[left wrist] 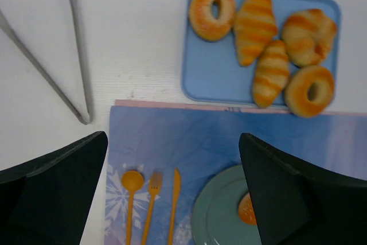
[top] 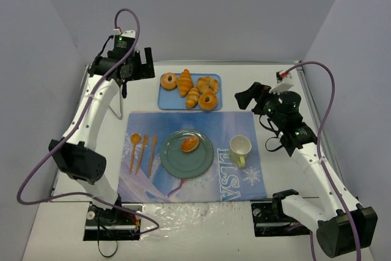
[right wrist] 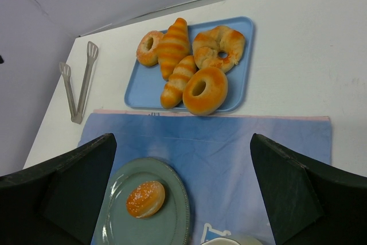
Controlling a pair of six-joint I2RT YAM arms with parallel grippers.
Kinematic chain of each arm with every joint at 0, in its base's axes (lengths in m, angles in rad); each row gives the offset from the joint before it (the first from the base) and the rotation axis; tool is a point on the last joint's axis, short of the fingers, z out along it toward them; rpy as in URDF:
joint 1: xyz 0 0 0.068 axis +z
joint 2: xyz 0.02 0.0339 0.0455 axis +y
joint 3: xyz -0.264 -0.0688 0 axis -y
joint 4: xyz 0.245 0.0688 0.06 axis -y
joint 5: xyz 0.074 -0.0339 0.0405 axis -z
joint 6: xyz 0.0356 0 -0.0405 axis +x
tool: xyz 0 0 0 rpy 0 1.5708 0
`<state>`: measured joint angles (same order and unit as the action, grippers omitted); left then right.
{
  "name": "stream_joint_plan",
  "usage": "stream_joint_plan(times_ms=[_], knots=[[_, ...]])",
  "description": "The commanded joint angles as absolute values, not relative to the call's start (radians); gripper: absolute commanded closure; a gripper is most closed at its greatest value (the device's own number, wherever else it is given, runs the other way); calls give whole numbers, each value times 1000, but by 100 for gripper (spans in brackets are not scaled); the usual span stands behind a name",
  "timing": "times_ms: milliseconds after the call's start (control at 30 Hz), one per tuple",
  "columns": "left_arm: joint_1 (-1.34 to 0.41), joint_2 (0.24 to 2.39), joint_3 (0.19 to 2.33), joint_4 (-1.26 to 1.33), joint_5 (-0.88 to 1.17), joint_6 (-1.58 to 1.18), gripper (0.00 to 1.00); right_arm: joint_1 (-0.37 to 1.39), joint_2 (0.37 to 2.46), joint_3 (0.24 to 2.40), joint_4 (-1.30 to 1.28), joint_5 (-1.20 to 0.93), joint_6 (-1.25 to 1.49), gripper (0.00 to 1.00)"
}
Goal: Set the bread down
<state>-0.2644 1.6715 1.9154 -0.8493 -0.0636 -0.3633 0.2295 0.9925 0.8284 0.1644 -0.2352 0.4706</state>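
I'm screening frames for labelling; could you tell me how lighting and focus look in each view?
Top external: even light, soft shadows, bread sharp on the plate. Left wrist: soft overall, dark jaws blurred in front, one hiding most of the bread. Right wrist: tray crisp, near jaws out of focus.

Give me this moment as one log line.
bread: on plate | left gripper: open, empty | right gripper: open, empty | tongs: on table

Bright, even, diffuse light from above; soft faint shadows; overhead view crisp, wrist views slightly soft.
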Motion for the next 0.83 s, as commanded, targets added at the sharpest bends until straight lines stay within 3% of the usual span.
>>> stream_joint_plan(times_ms=[0, 367, 800], knots=[[-418, 1502, 1811, -785, -86, -333, 3, 229, 963, 885, 211, -225, 464, 0], [-558, 1183, 1425, -565, -5, -333, 3, 230, 957, 922, 183, -228, 445, 0], [-559, 1144, 1365, -535, 39, -316, 3, 230, 960, 939, 181, -244, 442, 0]])
